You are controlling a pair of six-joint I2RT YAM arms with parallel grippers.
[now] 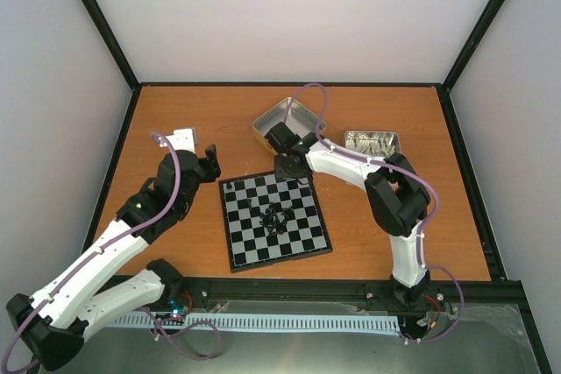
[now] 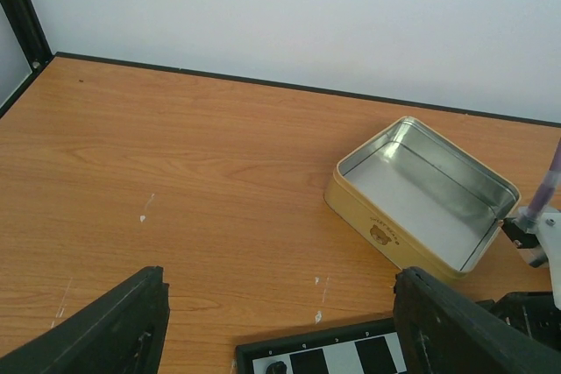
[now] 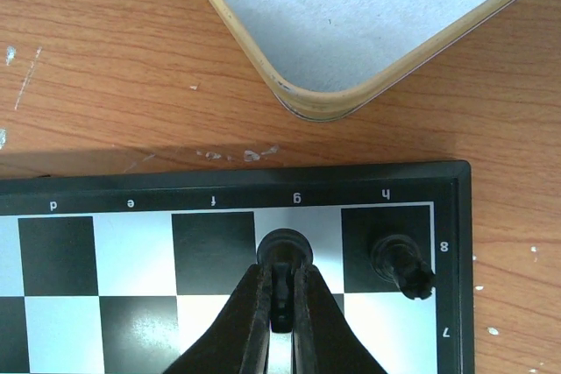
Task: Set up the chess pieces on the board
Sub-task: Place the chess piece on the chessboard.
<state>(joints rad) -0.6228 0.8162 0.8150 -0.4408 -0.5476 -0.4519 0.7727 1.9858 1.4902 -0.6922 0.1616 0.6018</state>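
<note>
1. My right gripper [image 3: 282, 285] is clenched on a black piece [image 3: 283, 244], with one finger pressed to each side of it.
2. That piece is on the light g square in the far row of the board [image 3: 219, 188], the row marked 8. I cannot tell whether its base rests on the square or hangs just above it.
3. Just beside it, on the dark corner square h8, a second piece [image 3: 401, 265] stands upright, clear of my fingers.
4. From above, a heap of pieces [image 1: 273, 215] is bunched near the board's middle. A lone piece [image 1: 230, 188] stands at the far left corner.
5. My left gripper [image 2: 280, 291] is released. Its fingers are wide apart with nothing between them.
6. It hangs over the bare table [image 2: 175, 172], just off the board's far left corner.
7. An open tin [image 2: 377, 216] lies beyond the board's far edge, showing its bare metal floor. One of its corners is near the board's rim but not touching it.
8. A second tin [image 1: 348, 139] lies to the right of the first and holds pale things that are too small to make out.
</note>
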